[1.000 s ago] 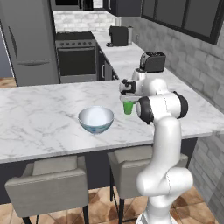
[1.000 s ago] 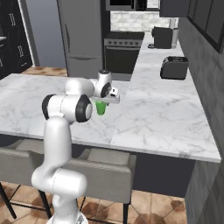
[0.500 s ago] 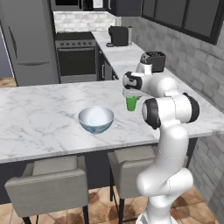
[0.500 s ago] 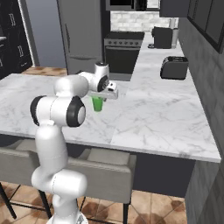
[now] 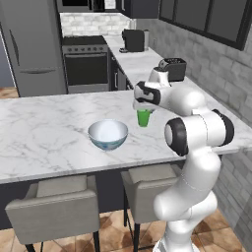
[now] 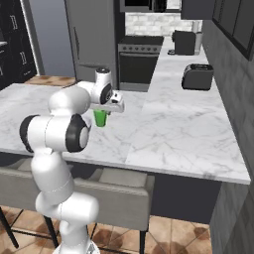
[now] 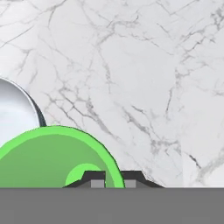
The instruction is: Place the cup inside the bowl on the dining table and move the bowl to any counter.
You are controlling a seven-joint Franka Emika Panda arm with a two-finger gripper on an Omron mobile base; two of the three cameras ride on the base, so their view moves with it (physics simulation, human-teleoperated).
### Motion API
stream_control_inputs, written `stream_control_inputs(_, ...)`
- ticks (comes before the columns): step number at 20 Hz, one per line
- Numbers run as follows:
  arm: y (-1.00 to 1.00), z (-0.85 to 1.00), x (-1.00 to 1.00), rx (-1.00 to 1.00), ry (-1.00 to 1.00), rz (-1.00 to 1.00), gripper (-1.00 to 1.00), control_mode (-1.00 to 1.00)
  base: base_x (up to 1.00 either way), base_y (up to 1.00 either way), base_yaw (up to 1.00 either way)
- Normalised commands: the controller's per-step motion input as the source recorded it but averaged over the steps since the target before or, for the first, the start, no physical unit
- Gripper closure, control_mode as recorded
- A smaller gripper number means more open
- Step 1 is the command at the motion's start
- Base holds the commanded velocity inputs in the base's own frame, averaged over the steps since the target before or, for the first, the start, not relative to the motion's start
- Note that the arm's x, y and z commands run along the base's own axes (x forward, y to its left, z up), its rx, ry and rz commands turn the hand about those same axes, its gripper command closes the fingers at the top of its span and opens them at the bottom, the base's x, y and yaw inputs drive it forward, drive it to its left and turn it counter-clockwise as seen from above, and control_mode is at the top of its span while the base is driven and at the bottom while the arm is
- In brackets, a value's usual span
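Gripper (image 5: 143, 107) — closed on the cup (image 5: 143, 117), gripping it at the rim from above; the finger tips (image 7: 97, 178) show in the hand view against the green opening, close together. Nothing else touched.

Cup — over the last second raised off the table (image 5: 44, 133) and carried toward the bowl (image 5: 108, 134); now hangs above the marble, just beside the bowl on its toaster side, not yet over it. Bowl rim enters the hand view at the left edge.

Bowl — upright on the table near the chair-side edge, unmoved, nothing inside it.

Task standing — judged early: lift done, transfer under way; cup's release into the bowl and the bowl's move to the counter (image 5: 138, 61) remain.
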Motion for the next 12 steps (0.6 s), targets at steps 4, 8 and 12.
stream_control_inputs(4,0.64,0.19,-0.11,0.0,0.0,0.0,1.0,-1.0,0.0,0.0,0.0)
stream_control_inputs(8,0.63,0.18,0.0,0.0,0.0,0.0,1.0,-1.0,0.0,0.0,0.0)
stream_control_inputs(12,0.64,0.06,0.0,0.0,0.0,0.0,1.0,-1.0,0.0,0.0,0.0)
